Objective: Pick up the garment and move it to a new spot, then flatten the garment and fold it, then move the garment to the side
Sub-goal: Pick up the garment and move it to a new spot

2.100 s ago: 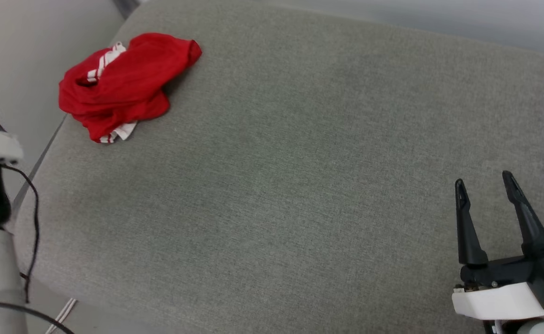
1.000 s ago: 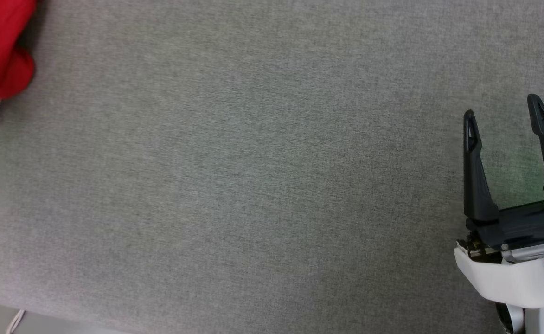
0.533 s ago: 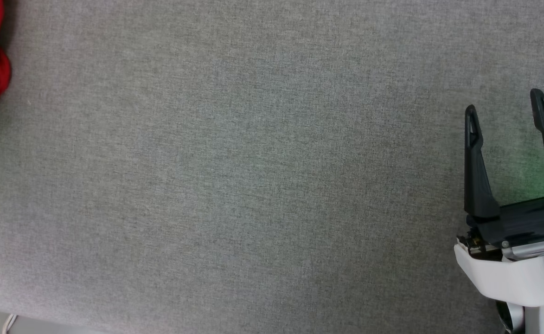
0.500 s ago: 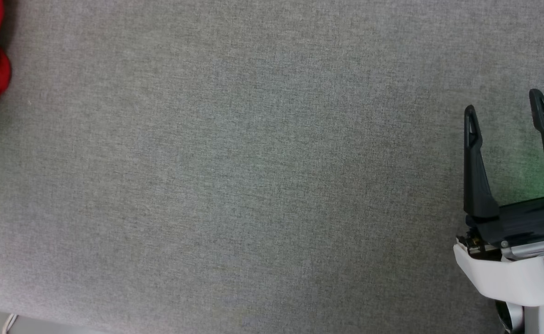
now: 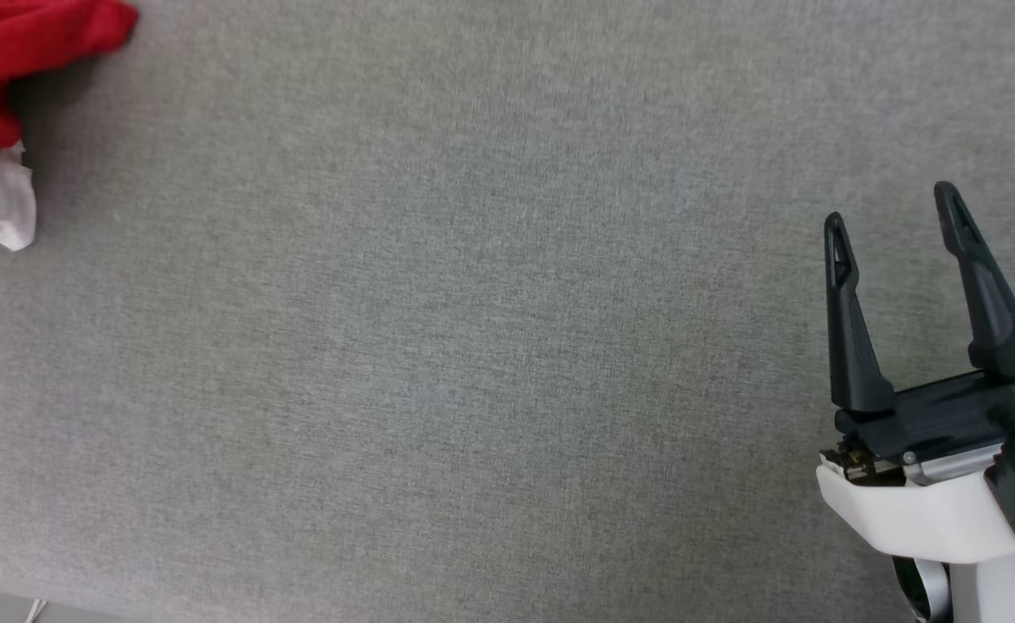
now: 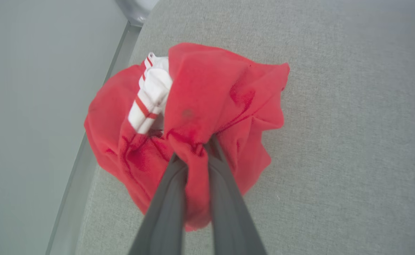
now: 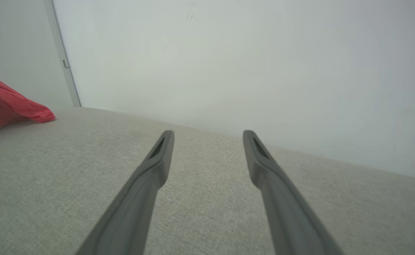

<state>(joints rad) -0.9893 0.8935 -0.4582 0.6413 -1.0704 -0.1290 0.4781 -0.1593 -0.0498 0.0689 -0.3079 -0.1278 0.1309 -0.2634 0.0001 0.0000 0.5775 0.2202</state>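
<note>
Left pincer [image 6: 192, 150] is clamped on a fold of the crumpled red jersey T-shirt [image 6: 214, 85], which lies near the edge of the grey fabric surface [image 6: 334, 141]. The right pincer [image 5: 890, 206] stands spread and empty, well apart from it.

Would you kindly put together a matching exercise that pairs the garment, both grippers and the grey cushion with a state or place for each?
Things:
1. garment
2. left gripper
3. right gripper
4. grey cushion

States:
A. open, nothing between its fingers
B. crumpled, red with white striped trim
C. shut on red cloth
D. lying underneath the heap

Pairs: 1-B, 2-C, 3-A, 4-D
</note>
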